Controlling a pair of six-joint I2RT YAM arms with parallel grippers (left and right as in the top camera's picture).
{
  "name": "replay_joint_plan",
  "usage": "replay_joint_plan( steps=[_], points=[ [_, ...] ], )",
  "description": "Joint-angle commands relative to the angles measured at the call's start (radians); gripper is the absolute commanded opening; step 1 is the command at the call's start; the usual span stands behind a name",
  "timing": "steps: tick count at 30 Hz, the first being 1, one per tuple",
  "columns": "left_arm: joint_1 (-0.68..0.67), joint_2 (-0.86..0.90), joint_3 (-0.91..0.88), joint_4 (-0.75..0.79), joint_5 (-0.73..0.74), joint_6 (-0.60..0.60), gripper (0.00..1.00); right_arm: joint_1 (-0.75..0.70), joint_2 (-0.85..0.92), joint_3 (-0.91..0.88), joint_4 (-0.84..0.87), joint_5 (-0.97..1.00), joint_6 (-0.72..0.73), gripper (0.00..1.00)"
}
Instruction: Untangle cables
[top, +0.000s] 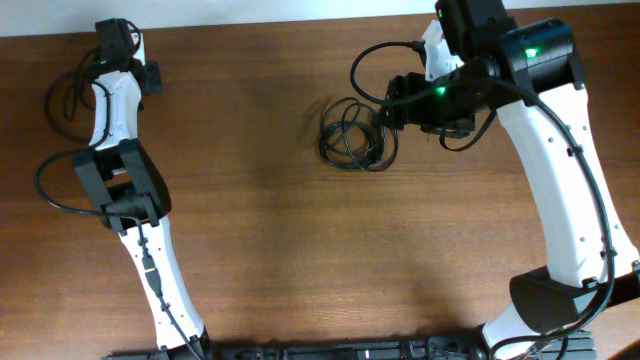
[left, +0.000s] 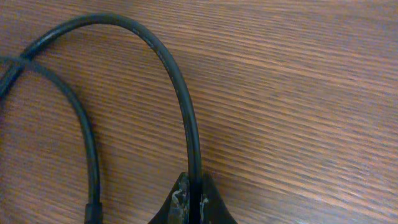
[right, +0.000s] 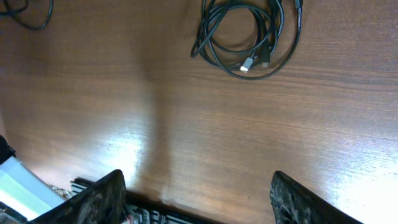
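In the left wrist view my left gripper (left: 194, 200) is shut on one thin black cable (left: 184, 99), which arches up and left from the fingertips. A second strand (left: 87, 143) of cable runs beside it on the wood. Overhead, this gripper (top: 116, 42) sits at the table's far left corner, with loose cable loops (top: 52, 105) beside it. A coiled bunch of cables (top: 355, 135) lies at the table's middle back, and its small plug ends (right: 255, 62) show in the right wrist view. My right gripper (right: 199, 199) hangs open just right of that bunch, holding nothing.
The brown wooden table (top: 320, 250) fills all views. A thick black wire (top: 60, 195) loops off the left arm's elbow. Another arm wire (top: 375, 60) arcs beside the right wrist. A dark rail (top: 330, 352) runs along the front edge.
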Motion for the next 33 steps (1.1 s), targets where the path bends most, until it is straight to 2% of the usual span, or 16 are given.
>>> replay_joint_plan(
  steps=[1, 3, 5, 6, 7, 8, 11, 13, 16, 20, 27, 28, 29, 31, 33],
  points=[
    [0.013, 0.026, 0.045, 0.005, -0.033, -0.024, 0.02, 0.01, 0.003, -0.005, -0.003, 0.009, -0.01, 0.73],
    [0.021, 0.026, 0.1, -0.005, -0.033, -0.038, 0.07, 0.014, 0.003, -0.005, -0.006, 0.009, -0.01, 0.73],
    [0.045, 0.026, 0.203, -0.048, -0.032, -0.15, 0.08, 0.022, 0.003, -0.005, -0.01, 0.009, -0.01, 0.73],
    [0.057, 0.026, 0.243, -0.067, -0.032, -0.193, 0.21, 0.022, 0.003, -0.005, -0.01, 0.009, -0.01, 0.73],
    [0.074, 0.026, 0.294, -0.1, -0.009, -0.226, 0.75, 0.022, 0.003, -0.005, -0.01, 0.009, -0.01, 0.73],
    [0.085, 0.026, 0.312, -0.117, 0.015, -0.232, 0.99, 0.022, 0.003, -0.005, -0.01, 0.009, -0.01, 0.73],
    [0.116, 0.029, 0.305, -0.224, 0.025, -0.282, 0.99, 0.022, 0.003, -0.005, -0.006, 0.009, -0.01, 0.73],
    [0.146, 0.036, 0.304, -0.327, 0.028, -0.374, 0.99, 0.022, 0.003, -0.005, -0.006, 0.009, -0.011, 0.73],
    [0.216, 0.055, 0.304, -0.464, 0.034, -0.585, 0.99, 0.022, 0.003, -0.005, -0.007, 0.009, -0.011, 0.73],
    [0.303, 0.079, 0.304, -0.559, 0.081, -0.601, 0.99, 0.022, 0.003, -0.005, -0.006, 0.01, -0.011, 0.73],
    [0.32, 0.142, 0.304, -0.587, 0.082, -0.6, 1.0, 0.022, 0.003, -0.005, -0.007, 0.009, -0.011, 0.73],
    [0.319, 0.144, 0.304, -0.583, 0.082, -0.6, 0.96, 0.022, 0.003, -0.005, -0.008, 0.009, -0.011, 0.73],
    [0.315, 0.146, 0.304, -0.572, 0.084, -0.601, 0.84, 0.022, 0.003, -0.005, -0.008, 0.009, -0.011, 0.73],
    [0.306, 0.152, 0.304, -0.563, 0.085, -0.601, 0.38, 0.022, 0.003, -0.005, -0.006, 0.009, -0.01, 0.73],
    [0.296, 0.166, 0.304, -0.557, 0.105, -0.601, 0.2, 0.022, 0.003, -0.005, -0.006, 0.009, -0.01, 0.73]
  ],
)
